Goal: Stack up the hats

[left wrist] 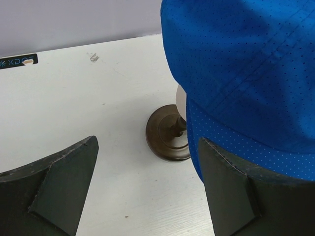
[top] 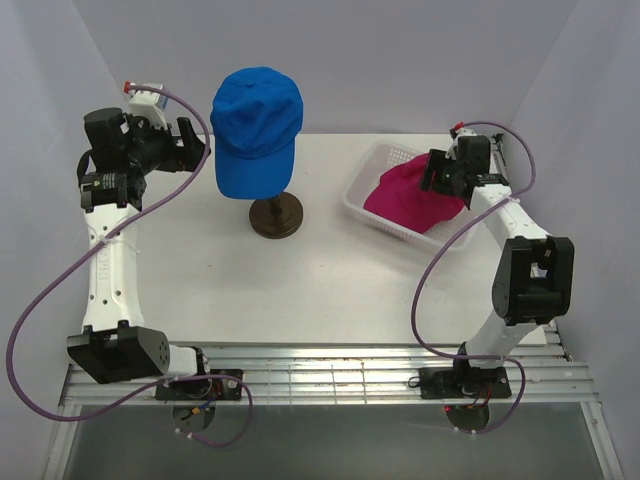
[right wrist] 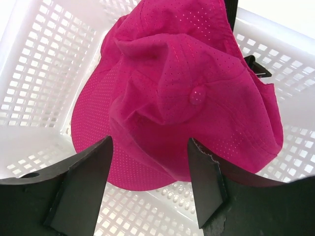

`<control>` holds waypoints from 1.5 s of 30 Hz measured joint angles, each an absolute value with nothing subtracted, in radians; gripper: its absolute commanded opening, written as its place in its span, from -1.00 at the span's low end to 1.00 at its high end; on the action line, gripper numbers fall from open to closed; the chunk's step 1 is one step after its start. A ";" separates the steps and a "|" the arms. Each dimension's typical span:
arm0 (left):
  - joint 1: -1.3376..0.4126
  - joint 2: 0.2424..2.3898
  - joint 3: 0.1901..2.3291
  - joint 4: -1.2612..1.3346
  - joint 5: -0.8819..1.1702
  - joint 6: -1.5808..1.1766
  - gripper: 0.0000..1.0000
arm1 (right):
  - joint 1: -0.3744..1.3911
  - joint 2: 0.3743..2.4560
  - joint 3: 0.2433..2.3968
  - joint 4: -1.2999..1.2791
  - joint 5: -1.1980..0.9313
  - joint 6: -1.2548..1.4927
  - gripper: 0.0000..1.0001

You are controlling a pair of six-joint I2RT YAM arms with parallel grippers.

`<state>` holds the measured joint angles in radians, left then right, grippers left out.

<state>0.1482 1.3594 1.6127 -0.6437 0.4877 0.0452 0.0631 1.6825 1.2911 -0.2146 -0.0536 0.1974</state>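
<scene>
Pale lilac walls are closing in a white counter, and the task's things are sitting on its far half. The blue cap is resting on a cream mannequin head atop a dark round stand, with its brim pointing toward the arms. That perch is keeping the crown rounded, which seems to make it the likely base of the stack.

The pink cap is lying crumpled, crown up, in a white mesh basket at the right. Whether one cap or two nested ones are lying there, I cannot tell.

The left arm is holding the left jaws spread wide and empty just beside the blue cap, perhaps to steady it. The right arm is hanging the right jaws, also spread and gripping nothing, directly over the pink crown. It is probably lining up a pinch near the top button.

A small dark sticker at the counter's far edge is carrying pale letters that seem to read "XDOC", partly cut off. No logo is showing on either cap.
</scene>
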 measured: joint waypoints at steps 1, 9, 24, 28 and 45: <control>0.148 1.359 1.613 -0.644 0.488 0.045 0.86 | 0.064 1.691 1.297 -0.216 -0.057 0.195 0.32; 0.148 1.359 1.612 -0.644 0.496 0.045 0.86 | 0.072 1.795 1.350 -0.245 -0.074 0.162 0.02; 0.148 1.359 1.611 -0.644 0.509 0.047 0.86 | 0.093 1.802 1.392 -0.282 -0.079 0.094 -0.85; 0.148 1.359 1.611 -0.644 0.511 0.049 0.86 | 0.093 1.787 1.392 -0.283 -0.077 0.070 -0.85; 0.148 1.359 1.611 -0.644 0.543 0.052 0.86 | 0.093 1.635 1.404 -0.276 -0.076 0.030 -0.85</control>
<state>0.1482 1.3594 1.6108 -0.6441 0.5426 0.0521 0.0933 1.6352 1.4044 -0.2756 -0.0757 0.0296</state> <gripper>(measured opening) 0.925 0.081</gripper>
